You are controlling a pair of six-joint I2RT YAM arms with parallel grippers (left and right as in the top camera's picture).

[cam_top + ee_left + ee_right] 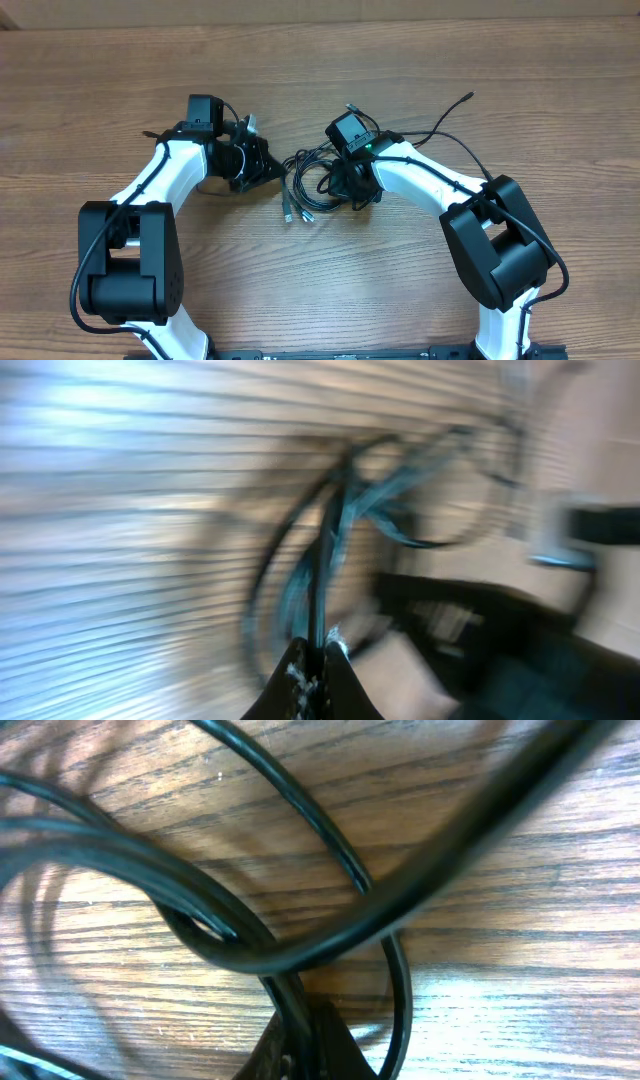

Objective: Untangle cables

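The cables point(312, 180) lie in a loose black knot at the middle of the overhead frame, just above centre, with several loops stacked over one another and two small plugs point(297, 212) trailing out at the lower left of the bundle; one free strand runs off toward the upper right of the frame. Close up in the right wrist view the cables point(230, 935) cross in thick arcs over the wood grain, one strand passing over the others. The left wrist view is heavily blurred, yet the cables point(322, 550) show there as dark loops rising from the bottom centre. The left pincer point(275, 172) sits at the left edge of the knot; in its own view the left pincer point(318, 665) is closed, with a strand appearing pinched between its tips. The right pincer point(338, 188) is at the right edge of the knot, and in its own view the right pincer point(300, 1040) looks closed around a strand at the bottom of the frame. The counter point(420, 290) around them is bare wood. The step in hand seems to be parting the knot from both sides. The next move probably calls for drawing the two grips apart along the counter, slowly enough that loops slip free rather than tighten.
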